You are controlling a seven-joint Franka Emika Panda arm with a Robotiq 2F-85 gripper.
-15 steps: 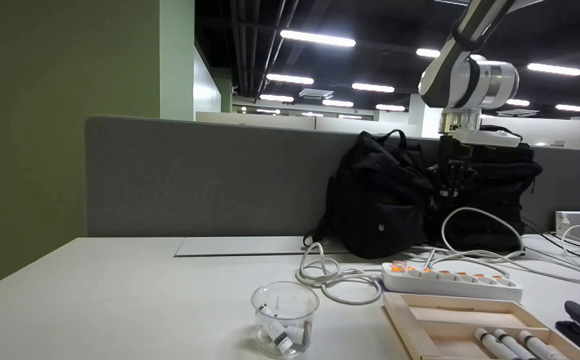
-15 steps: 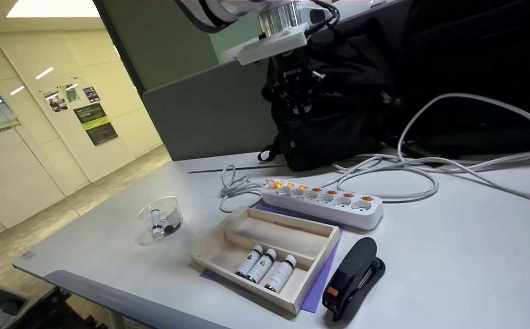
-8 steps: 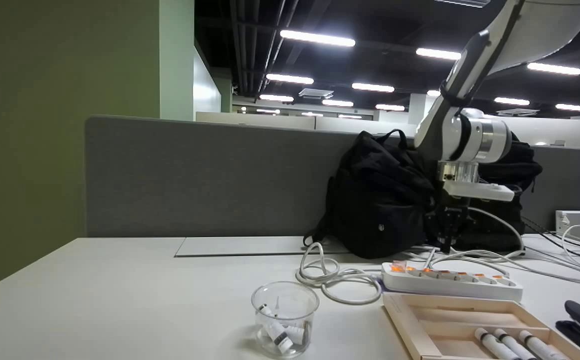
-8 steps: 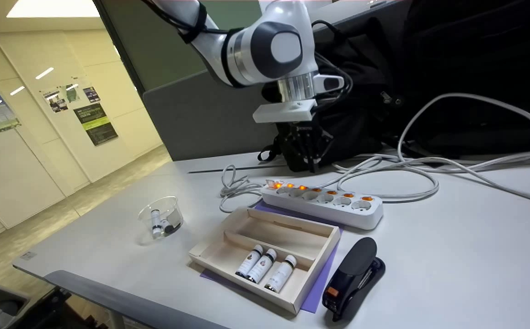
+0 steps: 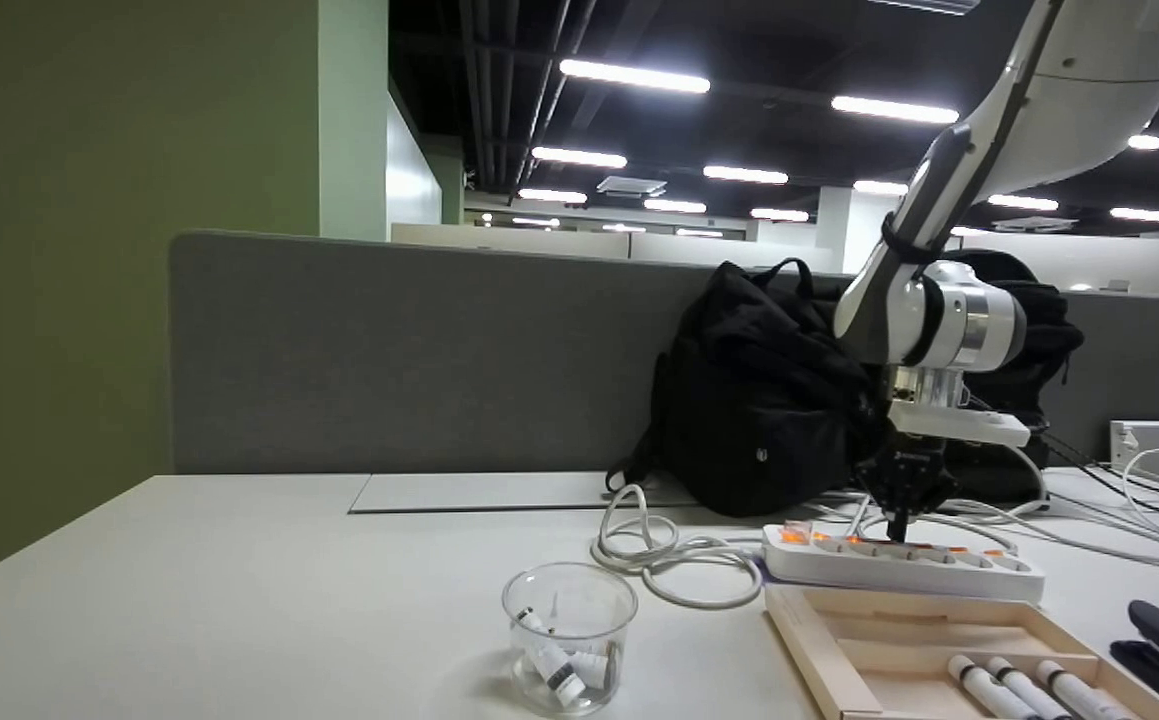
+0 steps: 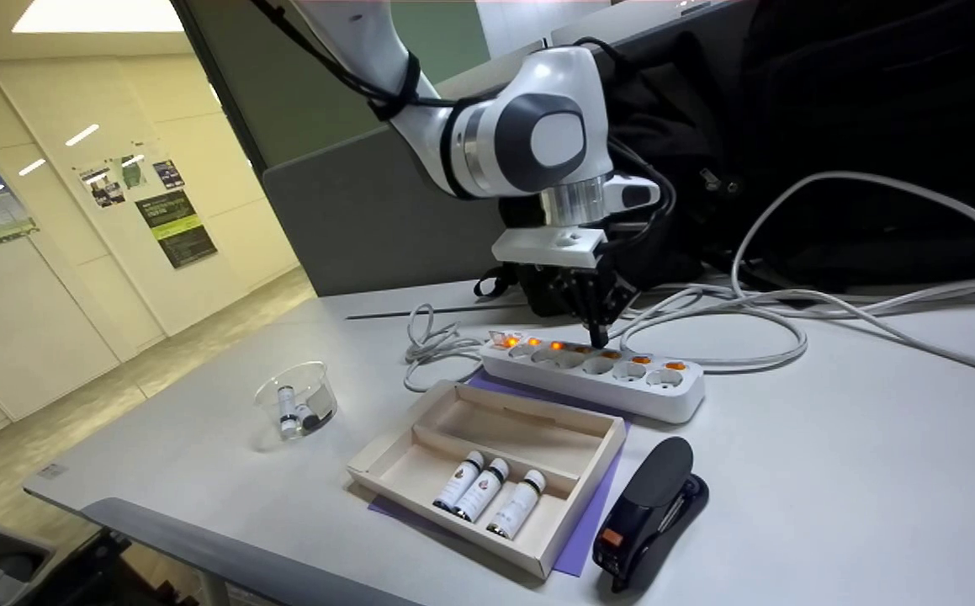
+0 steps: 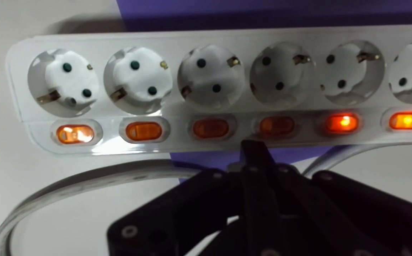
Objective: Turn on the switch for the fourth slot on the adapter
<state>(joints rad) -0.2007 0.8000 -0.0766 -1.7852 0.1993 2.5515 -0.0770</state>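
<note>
The adapter is a long white power strip lying on the desk, seen in both exterior views and in the wrist view. In the wrist view, two orange switches at the right glow, one of them here. The switch left of it is dark, as is another further left. The leftmost switch shows bright glare. My gripper has its fingers together with nothing between them. Its tips point down at the strip's switch-side edge, between the two dark switches. I cannot tell whether they touch.
A light wooden tray with 3 small bottles sits beside the strip, over a purple sheet. A black stapler and a clear cup stand nearby. Black backpacks and loose white cords lie behind.
My gripper has come down from in front of the backpacks to the strip's switch row. The strip, its lit switches and the other objects look unchanged.
</note>
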